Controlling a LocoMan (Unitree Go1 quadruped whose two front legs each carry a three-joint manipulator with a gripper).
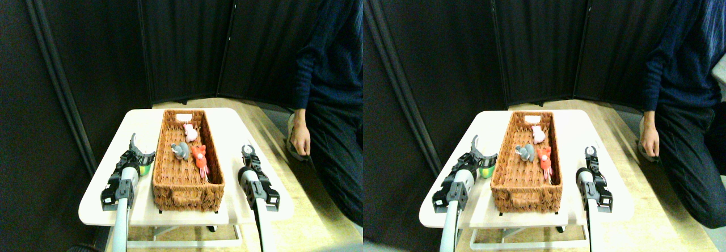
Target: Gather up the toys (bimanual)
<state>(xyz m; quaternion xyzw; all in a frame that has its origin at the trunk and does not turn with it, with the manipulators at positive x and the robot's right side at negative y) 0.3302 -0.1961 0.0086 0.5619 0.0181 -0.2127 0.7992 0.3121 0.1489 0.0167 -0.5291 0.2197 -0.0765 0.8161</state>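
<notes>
My two pale manipulators rise from the bottom edge, one on each side of the long brown woven wicker basket that stands lengthwise on the white rounded worktop.

My left gripper sits just beside the basket's left wall, its dark prongs pointing up and spread a little; I cannot tell whether they hold anything. Right at that gripper, partly hidden behind it, lies a small green and yellow plush toy on the worktop, touching or nearly touching the basket's outer wall. My right gripper hovers over the bare worktop just right of the basket, jaws parted around a small gap and empty.

Inside the basket, there are three toys. Nearest is an orange-red plush animal with thin trailing legs, stretched along the right wall. Touching it on the left is a grey plush animal, rounded and lying on its side. Beyond them, near the right wall, lies a pink plush animal. The near left corner of the basket holds nothing.

Farther right, off the worktop, a person in dark clothes kneels on the wooden floor, one hand hanging down. Black screen panels close off the back.
</notes>
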